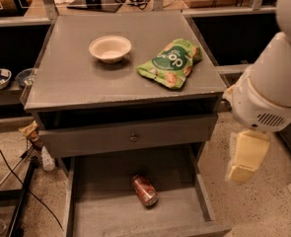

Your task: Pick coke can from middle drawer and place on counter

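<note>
While coke can (144, 190) lies in middle drawer (103, 212), claw (241, 171) hangs beside.

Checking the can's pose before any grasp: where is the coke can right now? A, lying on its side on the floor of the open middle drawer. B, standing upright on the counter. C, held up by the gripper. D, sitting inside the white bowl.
A: the coke can lies on its side on the bare floor of the open middle drawer, while the gripper hangs to the right of the cabinet, apart from it.
</note>
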Tool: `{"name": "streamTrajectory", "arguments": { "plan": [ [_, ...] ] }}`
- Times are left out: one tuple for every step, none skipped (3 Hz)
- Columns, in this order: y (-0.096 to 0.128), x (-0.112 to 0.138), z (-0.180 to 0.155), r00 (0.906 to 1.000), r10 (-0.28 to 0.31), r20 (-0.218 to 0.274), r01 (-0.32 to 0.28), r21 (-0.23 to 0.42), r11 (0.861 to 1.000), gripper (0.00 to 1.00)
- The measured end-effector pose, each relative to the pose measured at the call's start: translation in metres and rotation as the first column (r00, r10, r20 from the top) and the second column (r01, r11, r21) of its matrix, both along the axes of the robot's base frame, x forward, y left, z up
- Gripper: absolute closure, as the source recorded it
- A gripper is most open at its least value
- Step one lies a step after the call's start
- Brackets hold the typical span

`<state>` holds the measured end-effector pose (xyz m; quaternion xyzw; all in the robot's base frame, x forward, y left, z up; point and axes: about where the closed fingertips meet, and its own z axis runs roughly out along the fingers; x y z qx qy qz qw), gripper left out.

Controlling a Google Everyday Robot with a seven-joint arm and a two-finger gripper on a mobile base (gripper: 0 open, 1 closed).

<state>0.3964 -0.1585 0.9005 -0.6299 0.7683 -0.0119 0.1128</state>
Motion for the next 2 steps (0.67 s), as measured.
{"name": "streamTrajectory", "arguments": {
  "plan": [
    [0.0079, -0.0055, -0.0193, 0.9987, 0.021, -0.046, -0.02, 0.006, 1.0, 0.0],
    [0.0078, -0.0057, -0.0196, 0.9987, 0.021, -0.047, -0.02, 0.006, 1.0, 0.0]
  ]
}}
